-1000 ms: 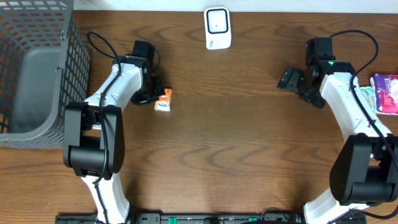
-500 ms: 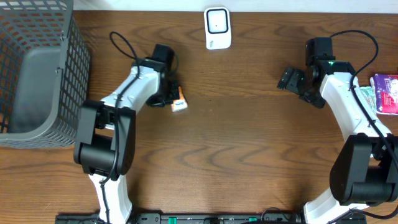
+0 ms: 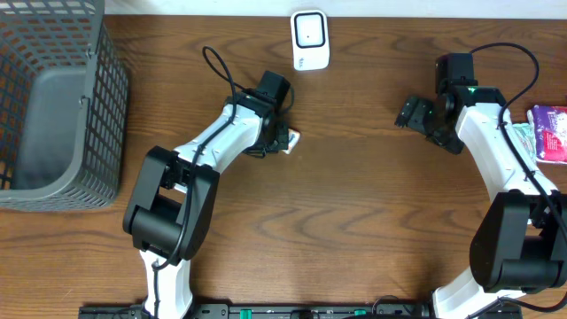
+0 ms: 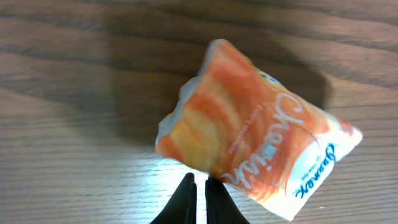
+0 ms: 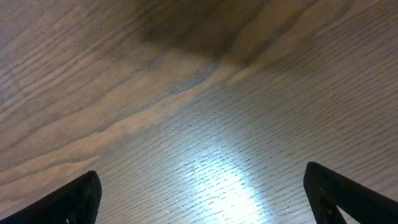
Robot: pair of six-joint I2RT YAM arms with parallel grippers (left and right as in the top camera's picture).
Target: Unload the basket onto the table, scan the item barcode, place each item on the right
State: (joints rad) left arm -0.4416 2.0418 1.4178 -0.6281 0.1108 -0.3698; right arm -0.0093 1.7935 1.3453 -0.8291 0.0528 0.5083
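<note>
Bench point(image 3: 354, 221): brown wood-grain top, seen from above; both arm bases stand at its near edge, one toward each corner

1. Left arm: white and black, reaching from the near-left corner on a diagonal toward the middle of the far edge, a black cable looping above it
2. Left gripper point(image 3: 282, 138): fingers point(image 4: 186, 198) pressed together, pinching the lower edge of the snack packet point(image 4: 252, 149)
3. Snack packet: small pillow pack, orange and white, blue lettering at one end, white script along its face; held tilted over the bench, a little left of centre and toward the far edge; it throws a dark shadow on the wood beyond it; whether any corner touches the bench cannot be told
4. Right gripper point(image 3: 415, 113): jaws spread wide, only bare lit wood showing between the two dark fingertips point(image 5: 74, 199); it sits over the right half of the bench, toward the far edge, well apart from the packet
5. Packages point(image 3: 547, 133): purple and green, lying at the right edge, just beside the right arm
6. Wire basket point(image 3: 106, 106): grey mesh with a solid grey floor, filling the far-left corner
7. White scanner point(image 3: 310, 40): small rounded unit with a dark window, at the middle of the far edge, beyond the held packet and apart from it
</note>
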